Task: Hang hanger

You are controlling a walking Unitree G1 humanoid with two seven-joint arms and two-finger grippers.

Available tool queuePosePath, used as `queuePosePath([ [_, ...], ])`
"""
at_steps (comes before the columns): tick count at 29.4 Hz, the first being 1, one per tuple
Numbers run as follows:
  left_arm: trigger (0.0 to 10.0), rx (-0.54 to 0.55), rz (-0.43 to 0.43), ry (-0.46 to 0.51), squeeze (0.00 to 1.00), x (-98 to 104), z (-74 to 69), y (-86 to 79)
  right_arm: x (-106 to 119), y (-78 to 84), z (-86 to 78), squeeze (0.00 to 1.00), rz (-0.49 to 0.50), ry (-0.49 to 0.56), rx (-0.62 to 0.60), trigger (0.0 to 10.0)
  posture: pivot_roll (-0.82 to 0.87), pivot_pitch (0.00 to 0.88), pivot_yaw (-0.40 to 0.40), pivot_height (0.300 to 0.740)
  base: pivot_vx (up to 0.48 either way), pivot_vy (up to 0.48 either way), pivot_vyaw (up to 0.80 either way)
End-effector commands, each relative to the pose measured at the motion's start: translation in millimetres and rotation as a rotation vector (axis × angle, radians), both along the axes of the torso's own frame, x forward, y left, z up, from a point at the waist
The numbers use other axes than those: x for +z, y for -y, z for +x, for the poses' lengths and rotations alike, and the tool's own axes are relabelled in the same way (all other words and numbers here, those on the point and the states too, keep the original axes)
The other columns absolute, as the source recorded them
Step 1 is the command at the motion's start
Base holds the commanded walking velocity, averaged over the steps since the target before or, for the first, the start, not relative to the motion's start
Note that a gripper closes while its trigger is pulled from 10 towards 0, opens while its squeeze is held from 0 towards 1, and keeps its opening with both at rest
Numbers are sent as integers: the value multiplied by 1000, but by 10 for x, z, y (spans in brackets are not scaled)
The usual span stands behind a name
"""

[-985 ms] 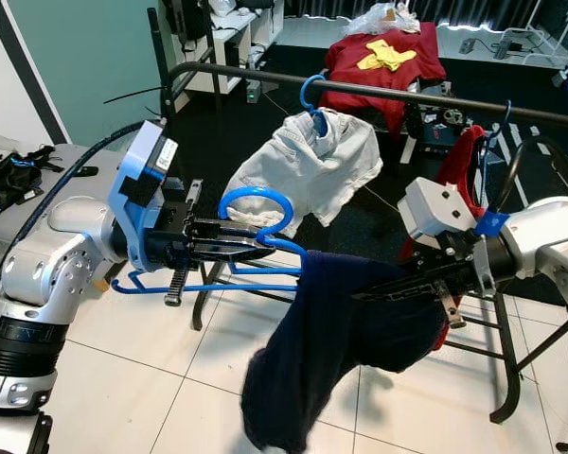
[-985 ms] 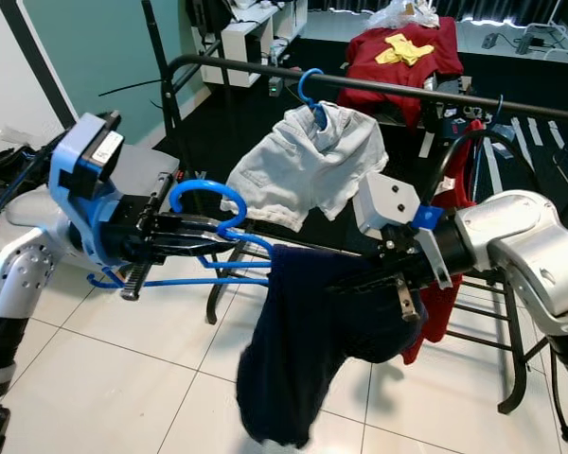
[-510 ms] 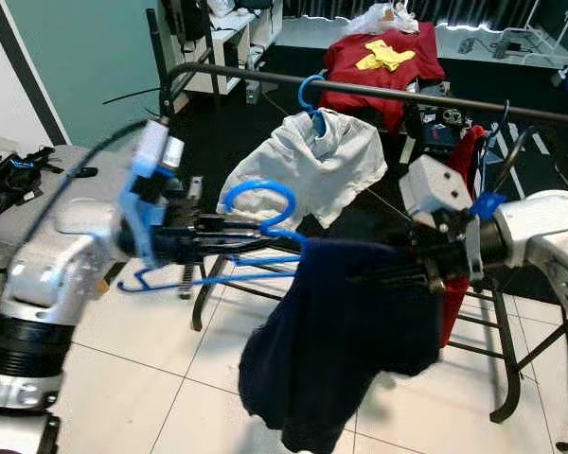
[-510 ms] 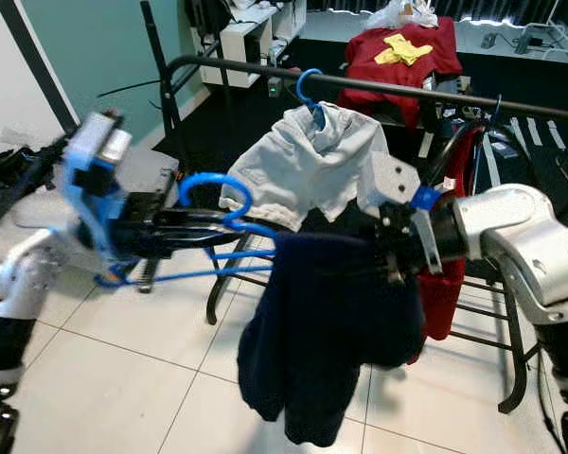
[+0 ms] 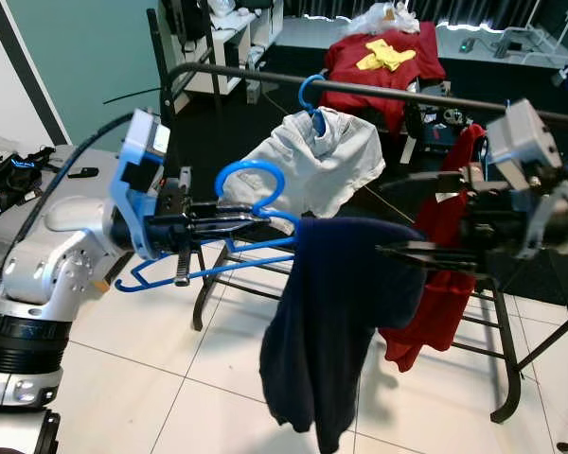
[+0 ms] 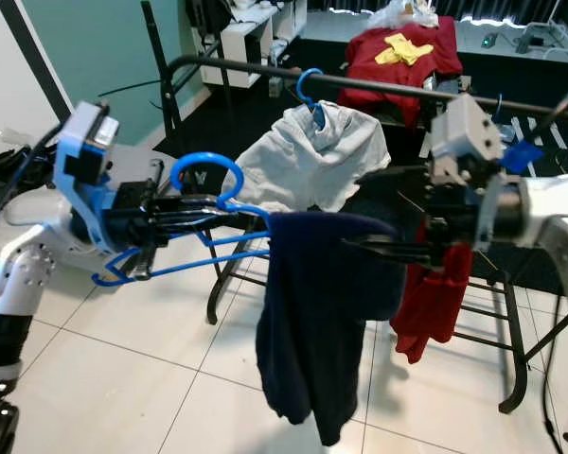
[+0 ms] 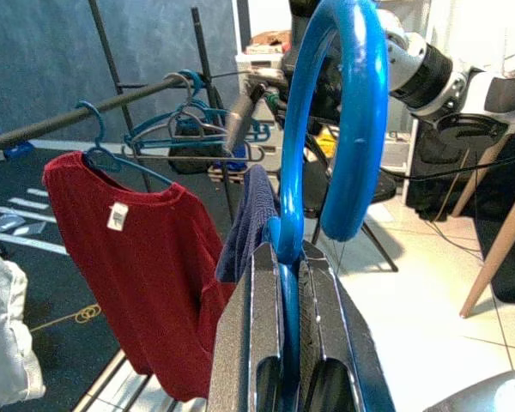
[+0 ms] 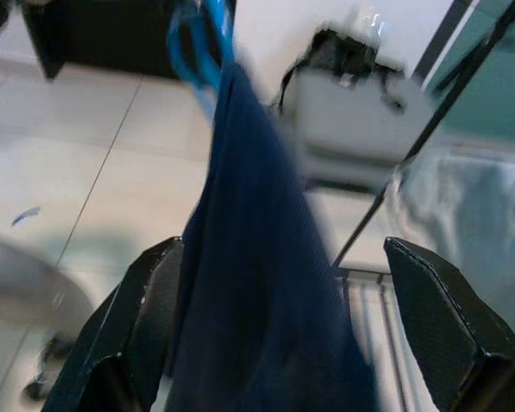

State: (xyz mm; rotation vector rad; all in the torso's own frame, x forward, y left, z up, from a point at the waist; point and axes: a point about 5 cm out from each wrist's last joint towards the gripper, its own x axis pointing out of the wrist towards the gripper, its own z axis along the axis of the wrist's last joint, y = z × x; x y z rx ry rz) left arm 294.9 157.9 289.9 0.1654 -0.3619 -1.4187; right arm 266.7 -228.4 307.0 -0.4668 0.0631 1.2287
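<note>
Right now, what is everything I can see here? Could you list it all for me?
blue hanger: one, blue, gripped near its hook by the left gripper, short of the rail.
dark garment: one, navy, draped over the blue hanger's right end.
clothes rail: one, black, running across behind the arms.
white garment: one, pale, on a blue hanger on the rail.
red shirt: one, red, hanging on the rail, right side.
red cloth: one, red with a yellow cloth on it, farther back.
floor: white tiles.
left gripper: black fingers shut on the blue hanger.
right gripper: black fingers open, spread either side of the dark garment.
</note>
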Motion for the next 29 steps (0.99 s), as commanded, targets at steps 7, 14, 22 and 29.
queuePosePath([
  [7,0,-32,-19,63,0,176,-49,-36,-80,134,-102,0,-45,-73,3,10000,-40,57,19,740,0,0,0],
  [14,0,-61,-32,82,0,230,-69,0,-160,116,-97,0,-52,-90,-4,10000,-38,56,21,740,0,0,0],
  [22,0,-78,-64,114,0,351,-101,-32,-261,82,-101,0,-65,-110,2,4039,-34,56,20,740,0,0,0],
  [29,0,-38,-62,131,0,394,-75,-136,-237,98,-122,0,-52,-114,2,0,-34,54,19,740,0,0,0],
])
